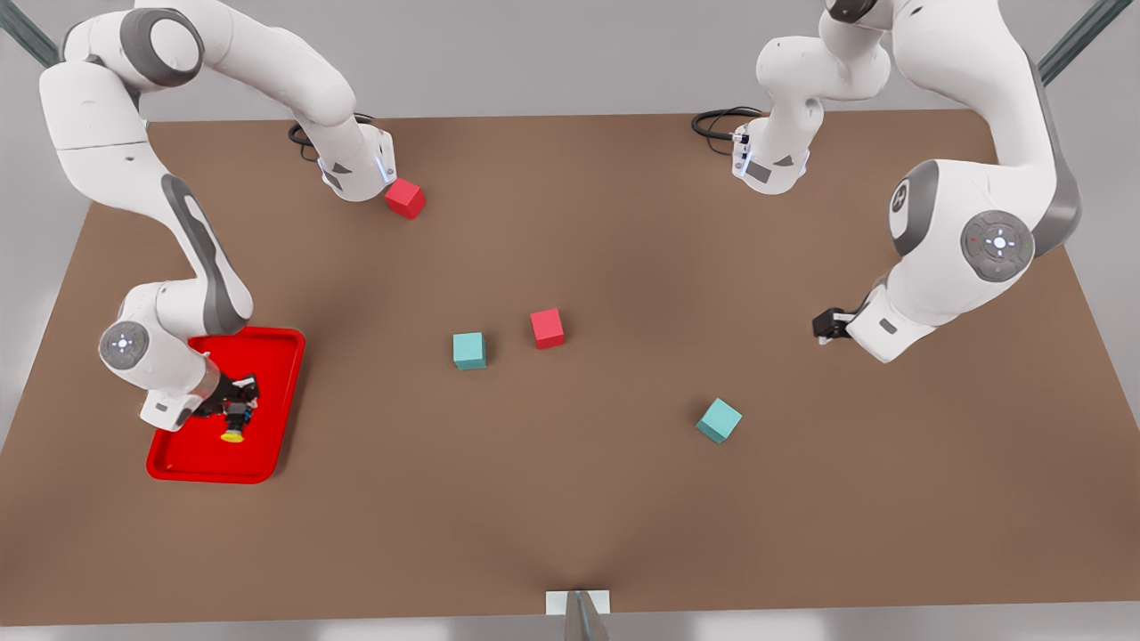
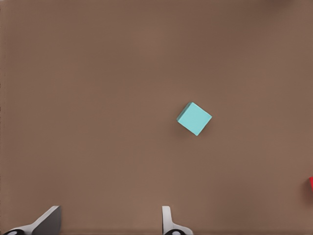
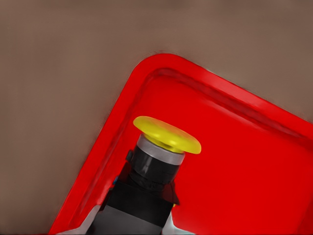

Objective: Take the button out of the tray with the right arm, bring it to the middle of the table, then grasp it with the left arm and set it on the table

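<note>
Red tray [image 1: 267, 356] floor lies under the right gripper [image 1: 237, 411], which is down inside the tray at the front view's left with its fingers pressed on either side of the button [image 1: 234, 425]. In the right wrist view the button's [image 3: 151, 171] black body sits squarely between the fingertips and the yellow cap juts out past them, toward the tray's [image 3: 146, 73] rounded corner rim. So the grasp looks made and the step in hand is the pick-out; whether the button has cleared the tray floor I cannot tell.

The button's long axis runs from body to cap, straight out ahead of the claw, along the line of the fingers, with the cap leading.

Next comes a lift clear of the low rim, then a carry toward the middle of the table [image 1: 623, 499], near the red cube [image 1: 547, 328] and teal cube [image 1: 468, 350]. The protruding cap end should be left free for the other arm to take.

Off at the front view's right, the left gripper [image 1: 824, 325] waits above bare table, its fingers [image 2: 168, 220] spread apart and empty, another teal cube [image 2: 194, 118] ahead of them.
</note>
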Available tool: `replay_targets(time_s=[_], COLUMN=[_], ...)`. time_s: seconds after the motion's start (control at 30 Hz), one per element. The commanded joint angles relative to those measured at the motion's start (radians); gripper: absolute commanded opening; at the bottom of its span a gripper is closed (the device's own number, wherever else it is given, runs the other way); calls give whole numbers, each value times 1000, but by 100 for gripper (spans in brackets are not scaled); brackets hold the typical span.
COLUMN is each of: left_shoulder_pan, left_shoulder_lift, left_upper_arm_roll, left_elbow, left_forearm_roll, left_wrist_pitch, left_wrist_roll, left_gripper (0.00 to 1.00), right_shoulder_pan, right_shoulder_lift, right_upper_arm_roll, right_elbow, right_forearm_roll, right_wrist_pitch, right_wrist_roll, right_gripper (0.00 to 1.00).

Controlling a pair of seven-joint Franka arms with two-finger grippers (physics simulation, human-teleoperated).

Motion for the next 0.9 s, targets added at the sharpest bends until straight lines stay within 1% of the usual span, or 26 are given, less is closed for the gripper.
replay_targets(time_s=[0.0,0.03,0.07,0.13,0.17,0.23,0.27,0.3,0.33,0.37,0.4,0.47,0.5,0.53,0.57,0.6,0.63,0.7,0.73,0.77,0.87], left_shoulder_pan=[2,4,5,7,7,7,7,8,8,8,7,5,5,5,5,5,5,5,5,5,1], left_shoulder_lift=[-9,-11,-11,-11,-11,-11,-11,-11,-11,-11,-9,-8,-6,-5,-3,-5,-6,-6,-6,-8,-9], left_upper_arm_roll=[0,0,0,1,3,5,5,6,6,6,8,8,6,6,6,6,6,8,9,8,9], left_elbow=[1,1,1,1,2,2,1,1,1,1,1,1,1,1,1,1,1,1,1,1,1], left_forearm_roll=[4,6,15,20,20,20,20,21,21,21,21,21,21,21,21,21,21,21,21,21,21], left_wrist_pitch=[-24,-31,-31,-34,-39,-41,-41,-41,-42,-42,-45,-45,-44,-39,-39,-41,-44,-45,-45,-45,-47], left_wrist_roll=[-5,-5,-5,-5,-5,-5,-5,-5,-5,-5,-7,-8,-8,-8,-8,-8,-8,-8,-8,-8,-10], left_gripper=[100,100,100,100,100,100,100,100,100,100,100,100,100,100,100,100,100,100,100,100,100], right_shoulder_pan=[76,174,297,656,858,1276,1435,1500,1518,1524,1547,1555,1557,1561,1584,1589,1589,1590,1603,1606,1624], right_shoulder_lift=[-7,-7,8,50,87,146,225,301,378,409,424,472,495,530,557,588,633,665,705,705,694], right_upper_arm_roll=[23,17,-21,-192,-313,-609,-735,-788,-804,-807,-828,-825,-818,-793,-790,-768,-755,-715,-713,-710,-709], right_elbow=[60,123,192,374,462,574,689,784,857,885,887,927,945,1009,1025,1060,1126,1138,1183,1183,1181], right_forearm_roll=[105,152,195,336,418,623,717,757,758,757,758,760,765,766,766,766,766,768,768,768,768], right_wrist_pitch=[-209,-270,-308,-384,-391,-388,-393,-393,-393,-390,-381,-345,-321,-293,-233,-195,-177,-92,-84,-81,-141], right_wrist_roll=[308,400,498,740,863,1019,1098,1138,1171,1181,1194,1277,1302,1325,1340,1355,1377,1379,1375,1375,1374], right_gripper=[41,41,41,41,41,42,42,42,42,42,42,42,43,43,44,44,45,48,63,100,100])
